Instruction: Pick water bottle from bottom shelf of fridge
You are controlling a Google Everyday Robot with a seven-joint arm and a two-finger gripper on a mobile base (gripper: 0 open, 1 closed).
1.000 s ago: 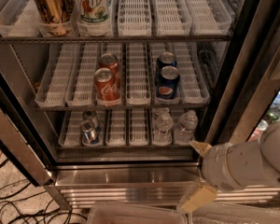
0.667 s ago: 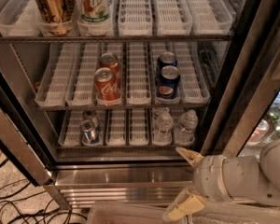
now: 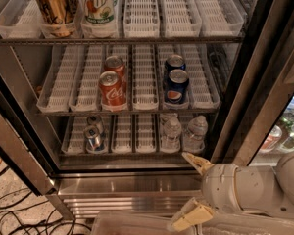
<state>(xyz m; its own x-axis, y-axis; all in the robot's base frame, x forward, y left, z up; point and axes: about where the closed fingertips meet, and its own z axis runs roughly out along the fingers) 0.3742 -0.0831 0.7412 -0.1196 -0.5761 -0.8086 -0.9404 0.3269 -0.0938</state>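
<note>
Compared with the frame one second earlier, the gripper (image 3: 193, 189) is sitting further left and slightly lower, with more of the white arm (image 3: 250, 190) reaching in from the right; over the last part of that interval it is hardly shifting at all. The gripper is hanging in front of the fridge (image 3: 127, 185), level with the stainless base and just below the right end of the bottom shelf (image 3: 137, 155). Its two tan fingers (image 3: 195, 162) are standing wide apart, gripping nothing. Both bottles are staying in place on the bottom shelf: the right water bottle (image 3: 196, 130) is standing upright in the rightmost tray, and the left water bottle (image 3: 172, 132) is standing in the tray just beside it. The upper finger is pointing at the shelf edge below the right water bottle, apart from it. Two small blue-and-silver cans (image 3: 94, 136) are occupying a tray toward the left of the same shelf. On the rack above, two red cola cans (image 3: 112, 89) and two blue cola cans (image 3: 176, 84) are sitting in separate lanes. A gold can (image 3: 51, 4) and a green-and-white can (image 3: 99, 4) are standing on the top rack. The dark door frame (image 3: 255, 82) is running diagonally close to the right of the bottles. A clear bin (image 3: 137, 224) is lying nearest the camera, and cables (image 3: 14, 214) are trailing across the floor at lower left.
</note>
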